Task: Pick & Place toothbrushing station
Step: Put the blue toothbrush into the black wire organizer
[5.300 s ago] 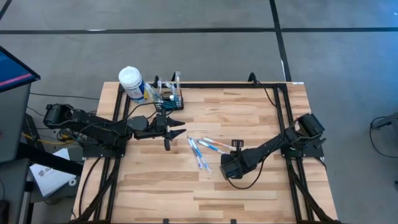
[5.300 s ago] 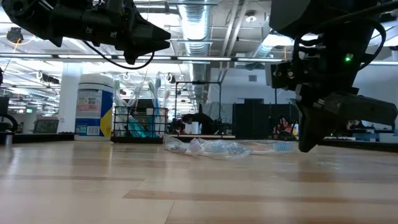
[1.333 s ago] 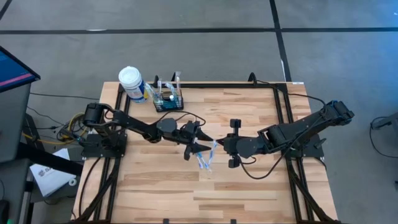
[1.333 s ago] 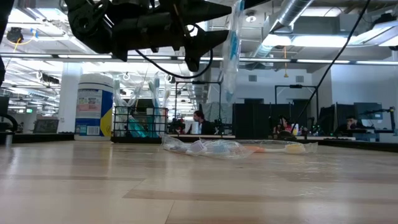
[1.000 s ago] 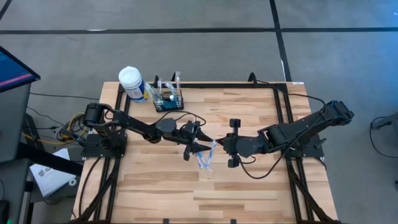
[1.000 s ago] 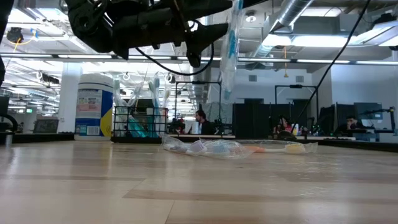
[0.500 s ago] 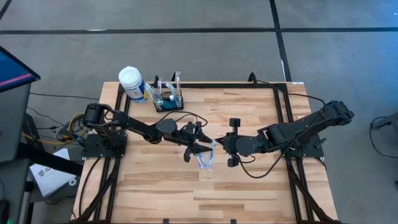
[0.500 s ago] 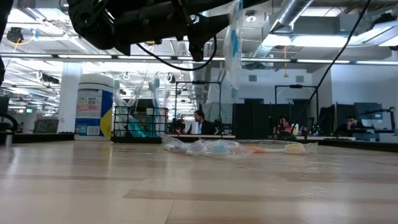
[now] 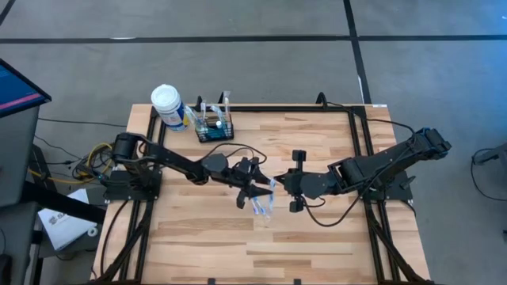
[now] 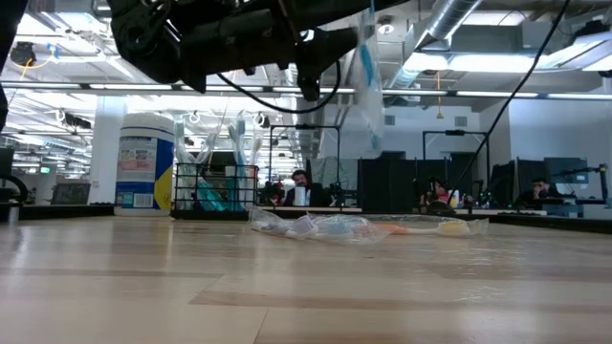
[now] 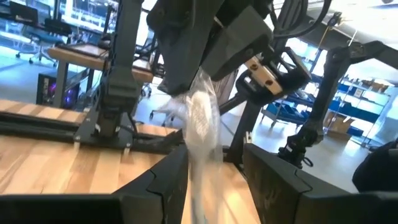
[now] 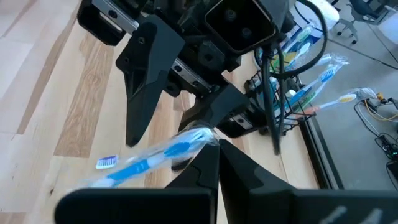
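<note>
The toothbrushing station (image 9: pixel 215 127) sits at the table's far-left edge, beside a white-capped bottle (image 9: pixel 167 106) — light, stiff wire mesh (best gripped by its rim). Mid-table, the right gripper (image 9: pixel 276 184) pinches a wrapped toothbrush (image 12: pixel 163 155); the left gripper (image 9: pixel 255 188), fingers apart, brackets the wrapper.

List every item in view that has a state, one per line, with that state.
Left claw: open, fingers either side of the wrapped toothbrush, above mid-table.
Right claw: shut on the wrapped toothbrush.
Wrapped toothbrush: lifted off the table, in clear packaging.
Loose wrapped toothbrushes: lying flat on the table.
Mesh caddy: upright at the far edge, holding toothbrushes.
Bottle: upright beside the caddy, white cap on.
</note>
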